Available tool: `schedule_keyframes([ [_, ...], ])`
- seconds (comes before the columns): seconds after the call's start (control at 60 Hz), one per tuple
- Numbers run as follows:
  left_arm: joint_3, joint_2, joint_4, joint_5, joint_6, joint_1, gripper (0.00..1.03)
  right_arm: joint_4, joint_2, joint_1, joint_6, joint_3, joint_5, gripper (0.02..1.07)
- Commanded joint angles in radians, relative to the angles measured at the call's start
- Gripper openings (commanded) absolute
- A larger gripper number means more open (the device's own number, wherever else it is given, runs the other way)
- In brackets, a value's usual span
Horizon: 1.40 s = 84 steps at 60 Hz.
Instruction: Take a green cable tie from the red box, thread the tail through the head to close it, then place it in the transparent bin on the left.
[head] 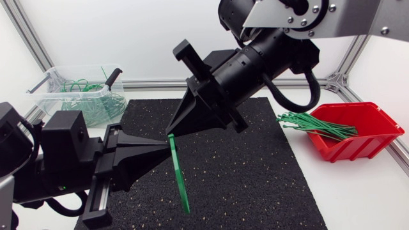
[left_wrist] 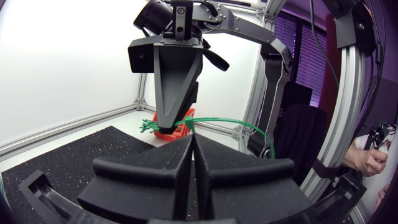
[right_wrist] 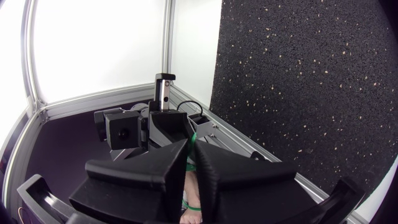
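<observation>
Over the black mat's left part a green cable tie (head: pixel 179 176) hangs down, its upper end pinched where my two grippers meet. My left gripper (head: pixel 166 144) is shut on that end. In the left wrist view the tie (left_wrist: pixel 249 127) arches away from the left gripper's (left_wrist: pixel 192 138) closed tips. My right gripper (head: pixel 175 130) comes down from the upper right, tip to tip with the left one. Its fingers are closed on the tie (right_wrist: pixel 193 163) in the right wrist view. The red box (head: pixel 377 137) holds several green ties. The transparent bin (head: pixel 45 96) stands at the back left.
The black speckled mat (head: pixel 268 172) covers the table's middle. Several ties (head: pixel 300 121) stick out over the red box's left rim. The bin holds a tangle of closed green ties (head: pixel 89 102). Aluminium frame posts (head: pixel 25 35) run along the table's back and sides.
</observation>
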Motion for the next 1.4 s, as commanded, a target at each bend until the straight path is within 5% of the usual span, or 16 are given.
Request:
schedule_keyframes([
  [0.0, 0.020, 0.005, 0.022, -0.004, 0.019, -0.011, 0.03, -0.002, -0.015, 0.009, -0.012, 0.016, 0.021, 0.08],
  [0.6, 0.023, -0.027, -0.010, -0.036, 0.020, -0.120, 0.03, 0.035, 0.088, 0.023, 0.021, 0.077, 0.111, 0.08],
  [0.817, 0.038, -0.029, -0.027, -0.044, 0.036, -0.080, 0.03, 0.035, 0.044, 0.043, 0.022, 0.071, 0.119, 0.08],
  [0.933, 0.080, -0.001, -0.097, -0.032, 0.079, 0.060, 0.03, 0.041, 0.017, 0.032, -0.001, 0.069, 0.165, 0.44],
  [1.033, 0.153, 0.083, -0.203, 0.034, 0.137, 0.198, 0.03, 0.000, 0.036, 0.038, -0.070, 0.063, 0.309, 0.76],
  [1.133, 0.276, 0.189, -0.467, 0.046, 0.307, 0.301, 0.03, -0.048, 0.060, 0.055, -0.150, 0.043, 0.478, 1.00],
  [1.25, 0.357, 0.263, -0.617, -0.003, 0.430, 0.394, 0.03, -0.065, 0.082, 0.049, -0.205, 0.016, 0.618, 1.02],
  [1.383, 0.445, 0.350, -0.659, -0.167, 0.517, 0.492, 0.03, -0.074, 0.079, 0.014, -0.242, -0.001, 0.759, 1.02],
])
